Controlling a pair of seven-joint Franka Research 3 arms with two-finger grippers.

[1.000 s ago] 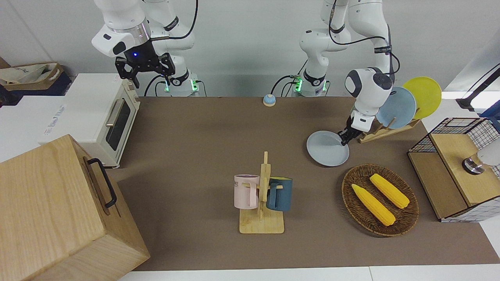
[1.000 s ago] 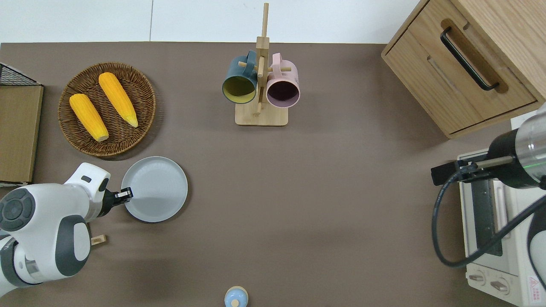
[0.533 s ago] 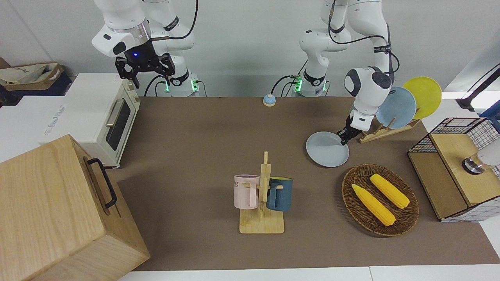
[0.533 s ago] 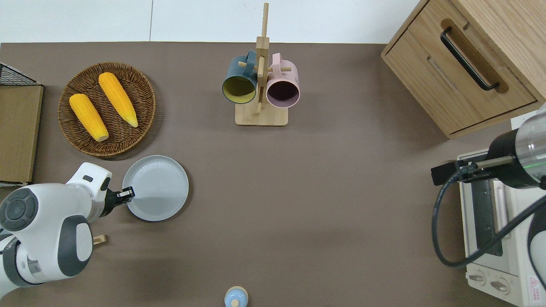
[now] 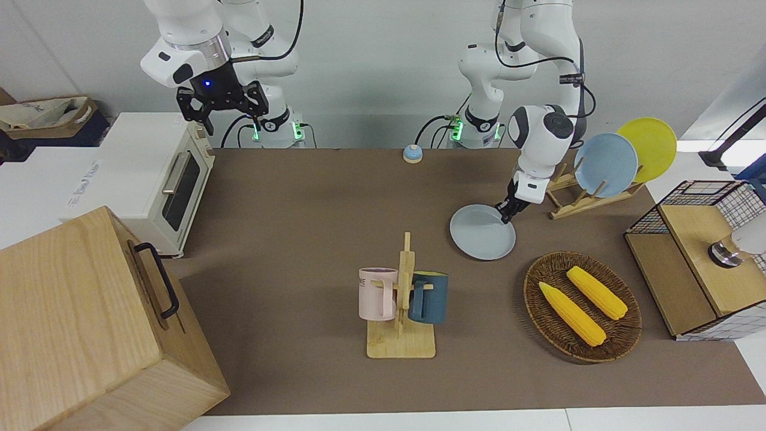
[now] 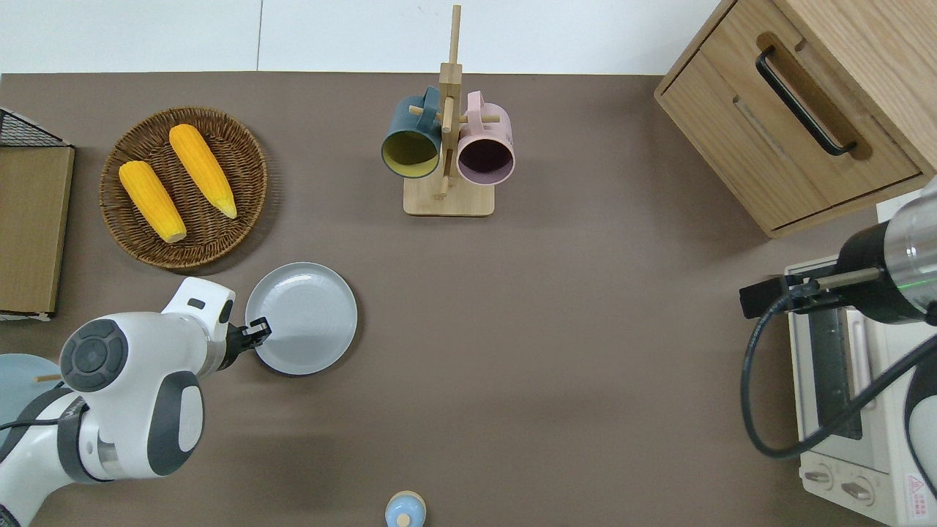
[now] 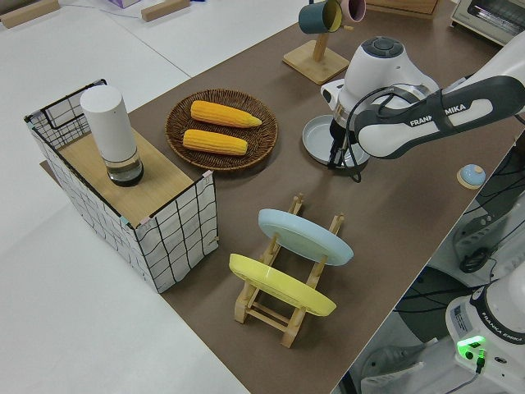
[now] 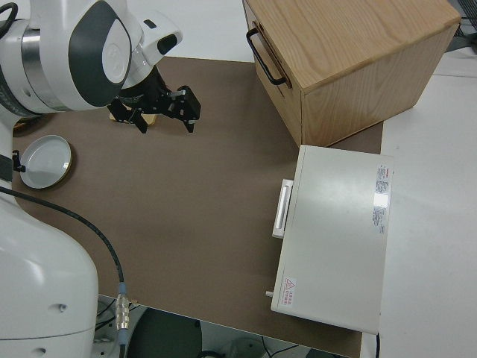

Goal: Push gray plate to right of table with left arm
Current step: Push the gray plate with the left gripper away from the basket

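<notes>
The left arm [image 6: 124,395] is bent low over the table [image 6: 556,351], wrist housing tipped down, and its left gripper [image 6: 258,327] sits right at the rim of the gray plate [image 6: 301,318], on the side toward the left arm's end; whether the fingers are pinched or just narrow, I cannot tell. Compared with a second ago, the plate has slid a clear stretch toward the middle of the table, and the gripper has travelled with it, contact kept all the way. The plate lies flat, nearer the robots than the wicker basket [image 6: 245,157] with its two corn cobs [image 6: 203,170], and now well apart from the plate rack [image 5: 583,200] holding the sky-blue plate [image 5: 605,164] and the yellow plate [image 5: 649,148]. Toward the right arm's end, the brown tabletop is open; the mug rack [image 6: 448,197] stands farther from the robots, off the plate's line. The right arm is parked, its right gripper [image 5: 222,114] spread wide.
</notes>
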